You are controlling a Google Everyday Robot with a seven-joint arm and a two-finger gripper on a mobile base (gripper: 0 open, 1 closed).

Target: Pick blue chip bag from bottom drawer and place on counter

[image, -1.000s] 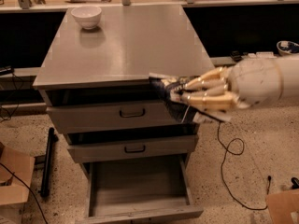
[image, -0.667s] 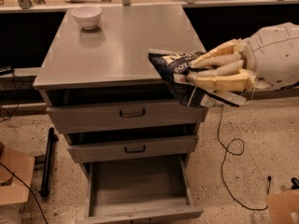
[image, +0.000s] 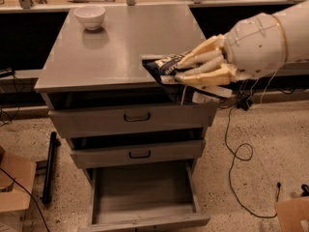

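The pincer (image: 179,72) is coming in from the right, clenched on the bag (image: 161,66). Since a second ago it has been lifting the bag from in front of the top drawer (image: 96,121) up to counter height and carrying it a little leftward. The bag's left end is now lying over the near right corner of the counter (image: 130,47); I cannot tell whether it is touching the metal. Its right end is trailing below the tan fingers (image: 203,58), hanging past the counter's edge.

The bag is looking dark, crinkled and glossy, with pale lettering and pale seams. The counter is showing a flat, brushed grey top with a thin rim. A round white bowl (image: 90,16) is sitting at its far left corner, well apart from the bag, leaving wide bare metal between them.

The bottom drawer (image: 145,222) is standing pulled out towards us, a shallow grey tray. The middle drawer (image: 96,156) is sitting slightly ajar above it. A dark cable (image: 236,149) is looping across the speckled floor on the right.
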